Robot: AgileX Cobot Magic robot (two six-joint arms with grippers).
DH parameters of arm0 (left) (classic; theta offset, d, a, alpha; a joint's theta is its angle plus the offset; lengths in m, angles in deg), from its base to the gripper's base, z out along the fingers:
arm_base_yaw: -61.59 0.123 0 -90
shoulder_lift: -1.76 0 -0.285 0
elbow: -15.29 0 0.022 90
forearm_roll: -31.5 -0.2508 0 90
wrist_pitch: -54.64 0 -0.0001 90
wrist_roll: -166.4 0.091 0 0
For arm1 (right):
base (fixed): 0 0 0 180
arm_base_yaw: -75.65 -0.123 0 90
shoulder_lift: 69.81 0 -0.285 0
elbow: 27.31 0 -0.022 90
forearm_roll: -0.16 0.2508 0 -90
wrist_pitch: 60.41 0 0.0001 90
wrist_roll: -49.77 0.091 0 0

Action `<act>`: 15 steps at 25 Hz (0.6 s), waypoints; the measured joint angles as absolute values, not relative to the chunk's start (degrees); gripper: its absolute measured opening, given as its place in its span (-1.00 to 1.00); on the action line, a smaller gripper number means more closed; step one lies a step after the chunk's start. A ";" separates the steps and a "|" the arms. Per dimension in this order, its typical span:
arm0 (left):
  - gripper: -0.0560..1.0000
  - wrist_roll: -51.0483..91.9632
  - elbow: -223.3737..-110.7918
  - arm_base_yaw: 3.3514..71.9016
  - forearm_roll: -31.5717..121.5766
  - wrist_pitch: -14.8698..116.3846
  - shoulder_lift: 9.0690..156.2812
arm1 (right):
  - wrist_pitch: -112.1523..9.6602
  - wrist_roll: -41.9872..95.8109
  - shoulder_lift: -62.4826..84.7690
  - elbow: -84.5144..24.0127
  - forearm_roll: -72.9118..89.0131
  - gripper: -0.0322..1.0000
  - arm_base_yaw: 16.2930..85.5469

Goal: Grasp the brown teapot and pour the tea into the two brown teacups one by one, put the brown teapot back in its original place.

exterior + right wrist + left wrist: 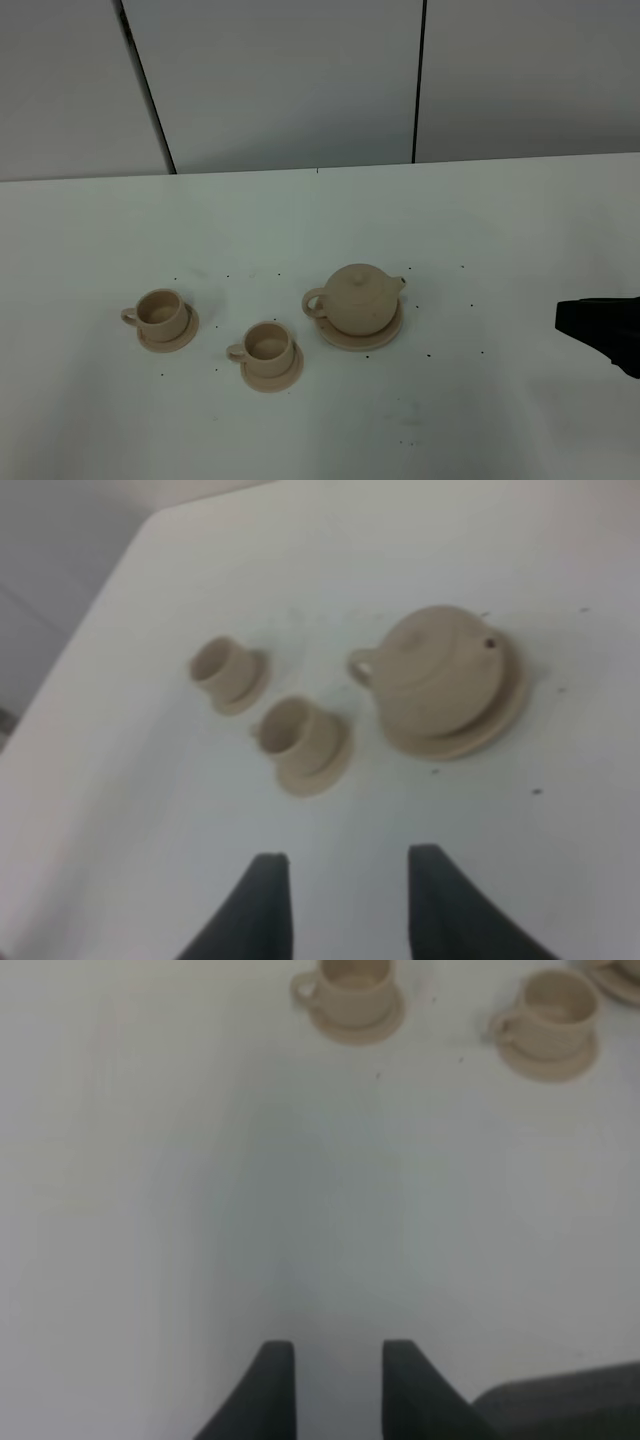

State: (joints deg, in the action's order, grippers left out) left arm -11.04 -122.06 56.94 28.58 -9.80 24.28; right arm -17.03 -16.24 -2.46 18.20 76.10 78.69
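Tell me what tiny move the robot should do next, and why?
Probably reach the right gripper toward the brown teapot. Its jaws are open and empty, well short of the pot. The pot sits on its saucer, and the teacup beside the pot and the farther teacup both look empty, so nothing has been poured yet.

- A robot laboratory or test cell is indicated rather than a home.
- A plain white desk (300,210) is backed by bare pale wall panels (290,80) divided by dark seams.
- A tan teapot (360,298) and two teacups (162,314) (268,347) are set out as test pieces.
- The dark right end effector (340,905) is seen above the desk.
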 joint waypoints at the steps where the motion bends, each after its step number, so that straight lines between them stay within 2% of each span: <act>1: -0.36 -11.35 -121.28 56.94 28.52 -9.88 23.99 | -17.82 -16.89 -1.96 18.20 76.23 -0.40 78.69; 15: -0.36 -12.91 -117.55 56.94 27.38 -7.03 23.47 | -21.36 -25.91 4.62 18.20 83.48 -0.40 78.69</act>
State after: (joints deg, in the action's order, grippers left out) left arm -12.91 -117.55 56.94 27.38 -7.03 23.47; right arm -21.36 -25.91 4.62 18.20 83.48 78.69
